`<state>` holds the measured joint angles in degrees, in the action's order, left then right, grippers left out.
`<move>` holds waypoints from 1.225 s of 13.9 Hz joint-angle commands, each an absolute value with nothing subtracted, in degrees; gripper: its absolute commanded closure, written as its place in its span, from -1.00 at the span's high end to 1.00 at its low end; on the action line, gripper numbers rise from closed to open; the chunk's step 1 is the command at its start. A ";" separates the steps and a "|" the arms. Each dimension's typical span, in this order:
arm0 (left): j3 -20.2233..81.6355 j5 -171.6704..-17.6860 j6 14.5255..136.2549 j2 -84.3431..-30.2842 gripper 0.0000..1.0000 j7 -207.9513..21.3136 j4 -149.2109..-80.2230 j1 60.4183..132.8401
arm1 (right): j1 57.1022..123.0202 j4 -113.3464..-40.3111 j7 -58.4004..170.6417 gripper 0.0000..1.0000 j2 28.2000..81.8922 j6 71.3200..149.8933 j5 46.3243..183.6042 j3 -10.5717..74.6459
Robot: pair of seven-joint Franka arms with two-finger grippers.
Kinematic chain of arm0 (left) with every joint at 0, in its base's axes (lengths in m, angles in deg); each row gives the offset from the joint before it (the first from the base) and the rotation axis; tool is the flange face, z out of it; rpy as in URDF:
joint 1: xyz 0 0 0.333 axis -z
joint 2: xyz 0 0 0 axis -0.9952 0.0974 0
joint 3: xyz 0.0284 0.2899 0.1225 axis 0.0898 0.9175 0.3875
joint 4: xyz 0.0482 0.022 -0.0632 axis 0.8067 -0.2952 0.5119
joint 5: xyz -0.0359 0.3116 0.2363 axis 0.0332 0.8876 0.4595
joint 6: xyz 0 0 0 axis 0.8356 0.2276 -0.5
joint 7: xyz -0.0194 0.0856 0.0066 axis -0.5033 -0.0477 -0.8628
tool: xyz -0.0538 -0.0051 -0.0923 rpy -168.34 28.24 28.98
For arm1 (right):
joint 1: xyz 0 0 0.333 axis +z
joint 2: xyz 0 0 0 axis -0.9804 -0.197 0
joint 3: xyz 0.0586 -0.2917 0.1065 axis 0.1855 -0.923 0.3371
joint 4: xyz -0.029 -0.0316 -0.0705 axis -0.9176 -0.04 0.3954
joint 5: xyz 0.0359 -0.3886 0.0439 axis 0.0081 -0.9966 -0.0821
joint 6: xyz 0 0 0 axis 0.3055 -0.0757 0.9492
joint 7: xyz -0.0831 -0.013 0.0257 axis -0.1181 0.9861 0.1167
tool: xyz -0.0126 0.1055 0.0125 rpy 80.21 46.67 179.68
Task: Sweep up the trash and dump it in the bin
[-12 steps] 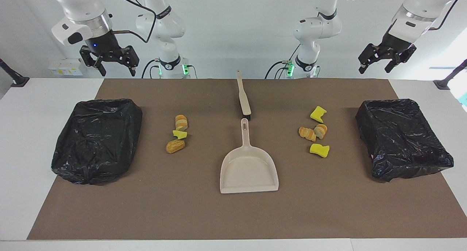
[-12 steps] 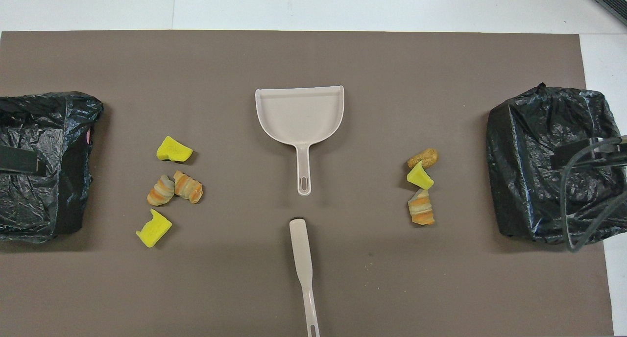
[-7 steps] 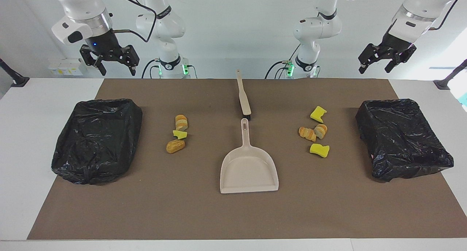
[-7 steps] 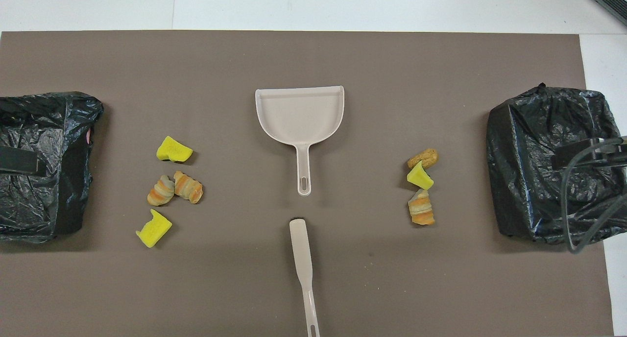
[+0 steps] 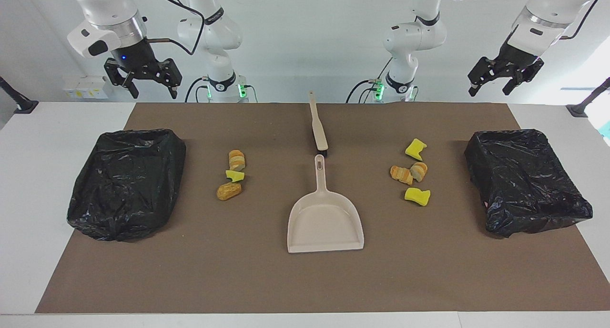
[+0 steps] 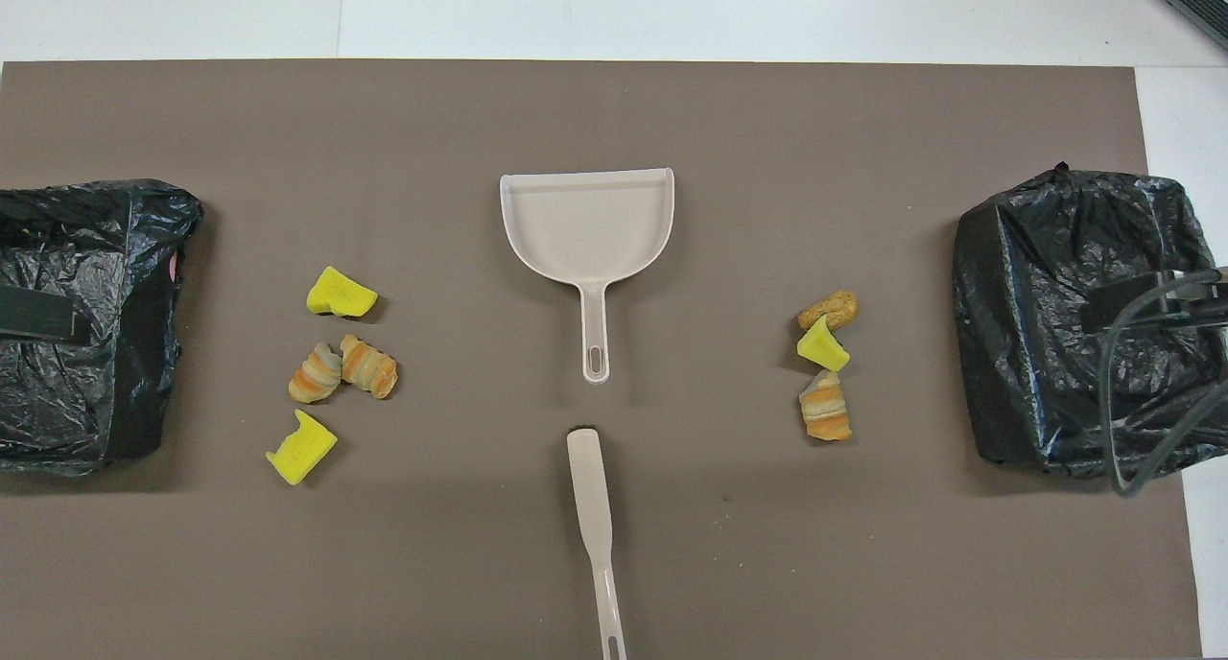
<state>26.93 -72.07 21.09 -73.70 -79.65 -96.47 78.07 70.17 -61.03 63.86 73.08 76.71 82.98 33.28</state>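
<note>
Dustpan (image 5: pixel 325 221) is lying mid-frame, brush (image 5: pixel 318 126) just above its handle. Trash (image 5: pixel 412 171) is sitting in two clusters, centre-right and centre-left (image 5: pixel 232 175). Bins are standing at frame right (image 5: pixel 526 181) and left (image 5: pixel 126 183). Left gripper (image 5: pixel 492 84), upper right, and right gripper (image 5: pixel 153 89), upper left, are hanging raised, fingers apart, empty.

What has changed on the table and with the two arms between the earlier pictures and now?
Nothing. The right gripper has stayed raised above the table, at the right arm's end. The left gripper hangs open and empty as before. Nothing was taken or released. The dustpan, the brush, both groups of trash and both black bins stayed in place.
</note>
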 commanded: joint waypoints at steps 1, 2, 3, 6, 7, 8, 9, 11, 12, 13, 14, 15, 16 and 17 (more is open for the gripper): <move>27.05 -71.48 21.56 -74.32 1.00 -79.63 -96.84 78.17 | 69.94 -61.84 65.00 1.00 74.08 75.89 83.67 33.54; 27.05 -71.48 21.56 -74.40 1.00 -79.63 -96.84 78.17 | 69.94 -61.93 65.00 1.00 74.17 75.98 83.67 33.54; 27.05 -71.48 21.56 -74.41 1.00 -79.63 -96.84 78.09 | 70.02 -62.54 65.00 1.00 74.60 76.06 83.67 33.54; 27.05 -71.48 21.56 -74.32 1.00 -79.63 -96.84 78.09 | 71.68 -64.30 65.17 1.00 75.92 76.33 83.58 33.63; 27.05 -71.48 21.56 -74.32 1.00 -79.63 -96.84 78.08 | 72.56 -64.39 65.17 1.00 76.10 76.33 83.58 33.63; 27.05 -71.48 21.56 -74.32 1.00 -79.63 -96.84 78.17 | 73.88 -64.48 65.00 1.00 76.10 76.33 83.58 33.63; 27.05 -71.48 21.56 -74.40 1.00 -79.63 -96.84 78.09 | 74.24 -64.66 64.82 1.00 76.27 76.33 83.50 33.63; 27.05 -71.48 21.56 -74.32 1.00 -79.63 -96.84 78.09 | 76.34 -64.66 64.39 1.00 76.28 76.42 83.41 33.80; 27.05 -71.48 21.56 -74.40 1.00 -79.63 -96.84 78.17 | 76.61 -64.75 63.60 1.00 76.10 76.33 83.41 33.89; 27.05 -71.48 21.56 -74.32 1.00 -79.63 -96.84 78.17 | 76.79 -64.75 61.50 1.00 75.93 76.33 83.41 34.15; 27.05 -71.48 21.56 -74.40 1.00 -79.63 -96.84 78.17 | 77.66 -64.75 59.83 1.00 75.58 76.42 83.32 34.59; 27.05 -71.48 21.56 -74.32 1.00 -79.63 -96.84 78.17 | 77.93 -64.75 59.12 1.00 75.14 76.50 83.32 34.59; 27.05 -71.48 21.56 -74.32 1.00 -79.63 -96.84 78.09 | 78.11 -64.75 58.24 1.00 75.05 76.77 83.32 34.68; 27.05 -71.48 21.56 -74.40 1.00 -79.63 -96.84 78.08 | 78.37 -64.83 57.53 1.00 74.61 77.20 83.58 34.68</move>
<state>26.93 -72.07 21.09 -73.70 -79.65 -96.47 78.07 78.40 -64.07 60.06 74.76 76.71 83.01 34.53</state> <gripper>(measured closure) 0.000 0.000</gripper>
